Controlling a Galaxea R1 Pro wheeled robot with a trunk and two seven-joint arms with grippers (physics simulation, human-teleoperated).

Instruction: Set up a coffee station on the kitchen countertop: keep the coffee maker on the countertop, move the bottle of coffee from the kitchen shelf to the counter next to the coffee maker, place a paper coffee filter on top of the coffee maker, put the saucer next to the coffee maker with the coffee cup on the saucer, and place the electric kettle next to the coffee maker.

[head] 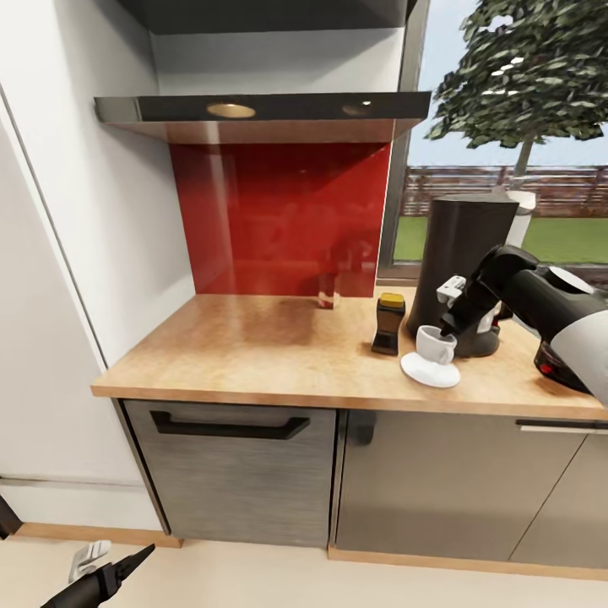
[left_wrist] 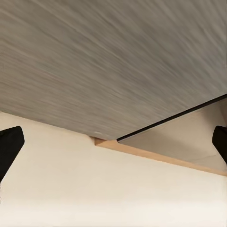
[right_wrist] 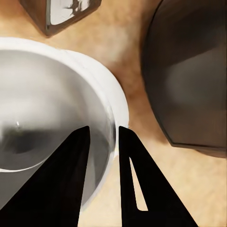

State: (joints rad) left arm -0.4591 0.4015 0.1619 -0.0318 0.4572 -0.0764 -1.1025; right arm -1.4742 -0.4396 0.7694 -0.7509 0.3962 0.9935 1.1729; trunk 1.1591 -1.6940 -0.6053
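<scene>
My right gripper [right_wrist: 101,142] is pinched on the wall of the coffee cup [head: 436,344], one finger inside the bowl and one outside, the rim caught between them. In the head view that sits right of centre, the cup standing on the saucer [head: 430,371] just in front of the coffee maker [head: 463,262]. The bottle of coffee [head: 389,323] stands just to the left of the machine on the kitchen countertop [head: 253,350], and the electric kettle [head: 559,367] peeks out at the right edge, behind my forearm.

I judge the cup light, rigid and slick, with a thin wall that could chip or skate out of a hard squeeze. A rim pinch like this works, but any tilt will drag the saucer, which is loose under it. Letting go should be straight up, no twist.

My left gripper [left_wrist: 113,146] hangs low near the floor at the bottom left of the head view, fingertips wide apart in its wrist view, facing a grey cabinet front [left_wrist: 104,61] and holding nothing.
</scene>
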